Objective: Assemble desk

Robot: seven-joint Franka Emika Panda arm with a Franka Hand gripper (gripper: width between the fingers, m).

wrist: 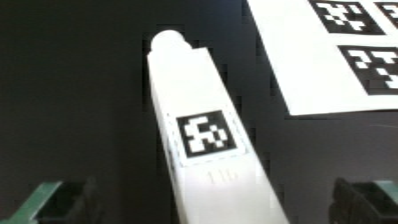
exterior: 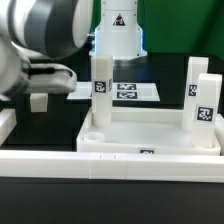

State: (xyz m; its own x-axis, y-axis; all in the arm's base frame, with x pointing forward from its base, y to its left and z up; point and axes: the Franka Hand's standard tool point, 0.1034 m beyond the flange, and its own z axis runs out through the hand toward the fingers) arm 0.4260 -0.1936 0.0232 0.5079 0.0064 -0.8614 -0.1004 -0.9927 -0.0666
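The white tabletop (exterior: 150, 138) lies rim-up in the foreground of the exterior view. One square leg (exterior: 100, 88) with a tag stands upright at its left corner. Two more legs (exterior: 203, 100) stand at its right side. My gripper (exterior: 115, 50) hangs low over another leg, which lies on the table. In the wrist view that leg (wrist: 205, 130) runs between my fingers (wrist: 54, 200), which stand wide apart on either side without touching it. My gripper (wrist: 210, 205) is open and holds nothing.
The marker board (exterior: 125, 92) lies behind the tabletop and shows in the wrist view (wrist: 338, 50) too. A long white border rail (exterior: 60, 160) runs along the front. The end of a leg lying on the table shows at the exterior view's left, under the arm.
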